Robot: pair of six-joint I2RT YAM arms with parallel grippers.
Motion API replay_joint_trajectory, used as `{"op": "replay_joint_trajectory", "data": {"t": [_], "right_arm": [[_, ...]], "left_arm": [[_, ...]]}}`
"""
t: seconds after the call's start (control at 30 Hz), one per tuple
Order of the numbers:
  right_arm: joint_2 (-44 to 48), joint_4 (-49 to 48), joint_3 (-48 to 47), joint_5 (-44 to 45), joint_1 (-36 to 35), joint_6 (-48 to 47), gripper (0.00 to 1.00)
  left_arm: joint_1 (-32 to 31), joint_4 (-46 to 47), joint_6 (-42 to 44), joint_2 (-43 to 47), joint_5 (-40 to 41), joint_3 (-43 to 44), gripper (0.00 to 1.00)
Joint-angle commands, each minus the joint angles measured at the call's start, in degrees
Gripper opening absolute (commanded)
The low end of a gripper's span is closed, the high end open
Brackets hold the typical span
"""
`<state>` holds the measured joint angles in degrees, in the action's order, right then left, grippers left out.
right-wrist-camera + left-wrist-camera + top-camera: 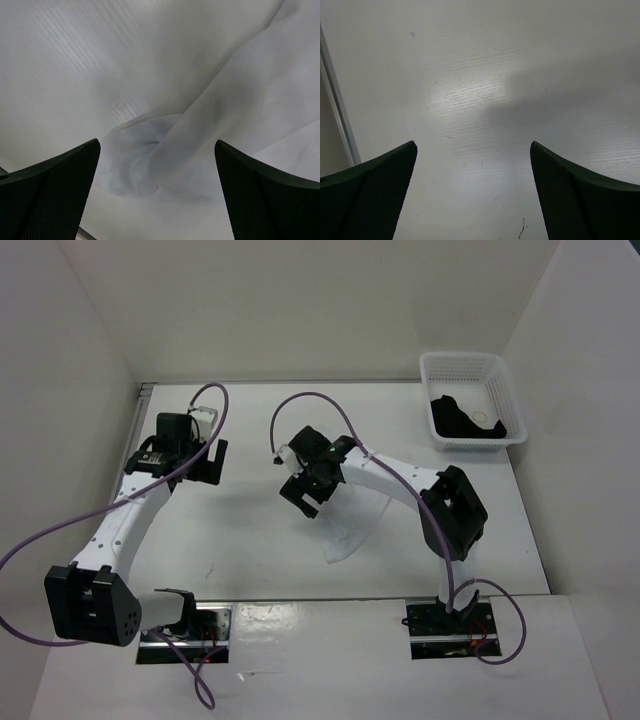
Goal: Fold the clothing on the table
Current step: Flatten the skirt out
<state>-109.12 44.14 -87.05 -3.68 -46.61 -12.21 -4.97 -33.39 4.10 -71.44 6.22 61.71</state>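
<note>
- White fabric, thin and creased: the clothing [345, 538] lies on the surface [250, 550] just below the middle of the top view. It is partly hidden under the right arm, so how far it is folded cannot be told.
- The right tool [156, 145] hangs over it, jaws spread wide with nothing between them. In its own view a bunched, swirled fold sits at the frame's centre, and a smoother sweep of cloth runs to the upper right.
- The left tool [472, 145], at the upper left of the top view, is likewise spread wide and holds nothing. Only bare surface lies beneath it, well apart from the cloth.
- The step in hand looks like taking a hold for a fold. It would go best at an edge or corner rather than the bunched middle, pinching one layer and lifting low so the cloth drapes flat.
- Grabbing the bunch would likely gather several layers and leave a lump.
</note>
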Motion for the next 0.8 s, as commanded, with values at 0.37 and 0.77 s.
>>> {"op": "replay_joint_trajectory", "data": {"t": [0.37,0.77], "right_arm": [[-5.7,-7.5,0.9,10.3,1.2,5.8,0.95],[-8.7,-7.0,0.4,9.3,2.8,3.0,0.23]], "left_arm": [[-0.1,1.0,-1.0,-0.1,0.7,-0.1,1.0],[-0.1,1.0,-1.0,-0.1,0.7,-0.1,1.0]]}}
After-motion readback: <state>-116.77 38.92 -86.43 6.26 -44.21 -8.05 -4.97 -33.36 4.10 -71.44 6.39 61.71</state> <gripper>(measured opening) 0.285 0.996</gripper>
